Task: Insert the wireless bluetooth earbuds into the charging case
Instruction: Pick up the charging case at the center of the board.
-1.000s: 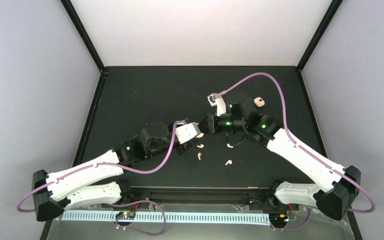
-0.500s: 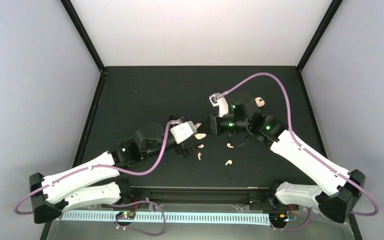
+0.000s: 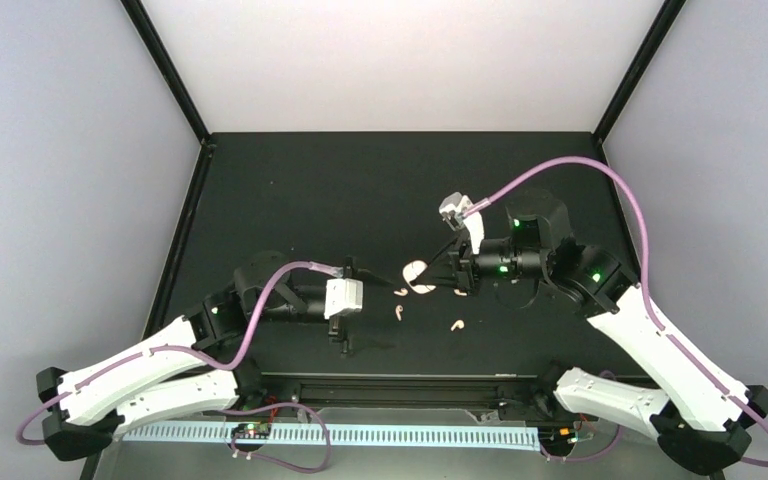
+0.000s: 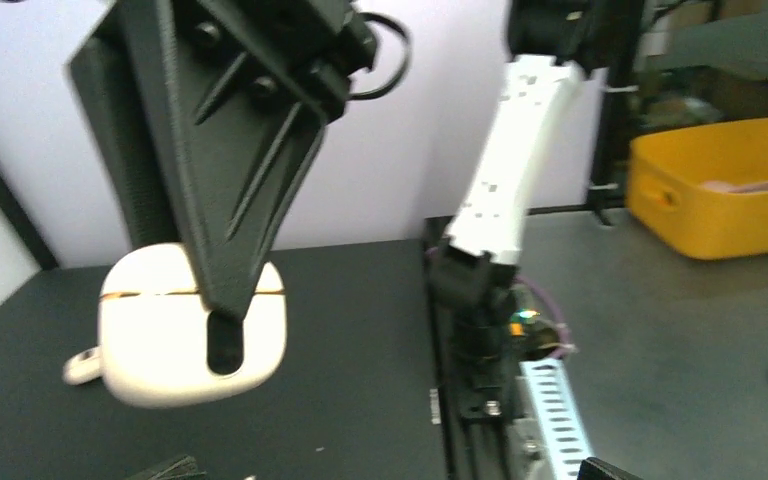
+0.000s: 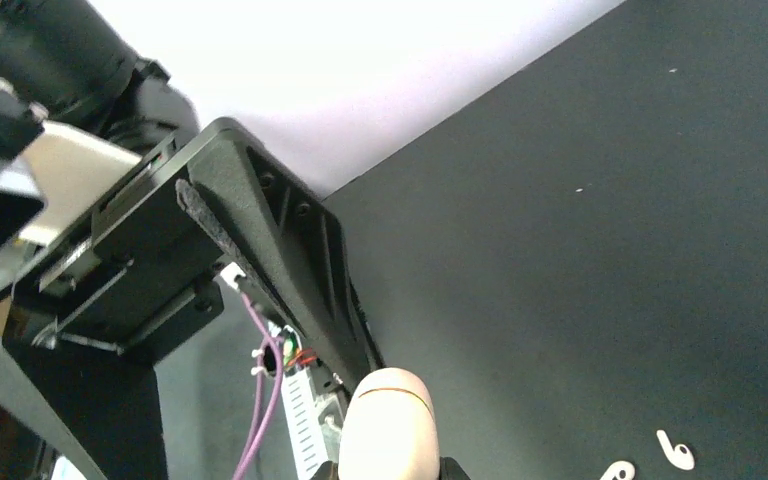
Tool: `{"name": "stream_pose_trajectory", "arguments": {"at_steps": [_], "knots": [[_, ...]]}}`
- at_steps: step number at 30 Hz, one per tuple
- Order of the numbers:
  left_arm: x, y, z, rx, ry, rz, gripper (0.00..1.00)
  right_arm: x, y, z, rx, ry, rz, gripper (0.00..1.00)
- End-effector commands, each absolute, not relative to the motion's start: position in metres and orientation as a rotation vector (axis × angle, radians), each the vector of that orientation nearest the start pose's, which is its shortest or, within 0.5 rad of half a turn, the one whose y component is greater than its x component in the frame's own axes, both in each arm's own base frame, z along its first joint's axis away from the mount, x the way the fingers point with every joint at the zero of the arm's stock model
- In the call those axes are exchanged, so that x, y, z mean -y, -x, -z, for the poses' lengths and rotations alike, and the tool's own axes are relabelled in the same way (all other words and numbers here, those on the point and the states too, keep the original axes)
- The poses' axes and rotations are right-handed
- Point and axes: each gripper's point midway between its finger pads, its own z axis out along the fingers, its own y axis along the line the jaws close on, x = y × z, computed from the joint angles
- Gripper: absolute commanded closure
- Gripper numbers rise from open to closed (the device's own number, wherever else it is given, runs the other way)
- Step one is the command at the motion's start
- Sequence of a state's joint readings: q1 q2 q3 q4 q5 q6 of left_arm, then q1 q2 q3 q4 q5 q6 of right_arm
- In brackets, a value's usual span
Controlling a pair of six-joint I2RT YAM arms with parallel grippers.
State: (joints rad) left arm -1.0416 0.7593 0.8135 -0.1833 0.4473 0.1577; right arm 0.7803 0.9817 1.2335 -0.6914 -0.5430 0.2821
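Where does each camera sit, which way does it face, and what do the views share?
Top external: above and behind the bases, looking down on the black table; the left arm and right arm show, the right gripper shut on the charging case.
Left wrist: low over the table, facing the robot's right along the near edge; a ribbed finger, seemingly the right gripper's, crosses the case.
Right wrist: low, facing the robot's left; a ribbed finger, seemingly the left arm's.
Shared: all three show the case.
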Motion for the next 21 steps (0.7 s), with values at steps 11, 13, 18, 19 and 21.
{"name": "stream_pose_trajectory", "arguments": {"at_steps": [11, 13, 18, 19, 21], "knots": [[0.307, -0.071, -0.369, -1.213, -1.416, 1.341, 0.07, -0.252, -0.086, -0.367, -1.749, 1.203, -1.268, 0.99], [0.311, -0.074, -0.369, -1.231, -1.418, 1.344, 0.09, -0.252, -0.086, -0.366, -1.749, 1.203, -1.264, 0.99], [0.321, -0.077, -0.381, -1.262, -1.414, 1.403, 0.1, -0.253, -0.087, -0.365, -1.744, 1.214, -1.247, 0.99], [0.322, -0.076, -0.383, -1.263, -1.422, 1.426, 0.11, -0.253, -0.087, -0.365, -1.742, 1.219, -1.246, 0.99], [0.327, -0.077, -0.385, -1.282, -1.434, 1.456, 0.13, -0.254, -0.087, -0.364, -1.743, 1.223, -1.24, 0.99]]}}
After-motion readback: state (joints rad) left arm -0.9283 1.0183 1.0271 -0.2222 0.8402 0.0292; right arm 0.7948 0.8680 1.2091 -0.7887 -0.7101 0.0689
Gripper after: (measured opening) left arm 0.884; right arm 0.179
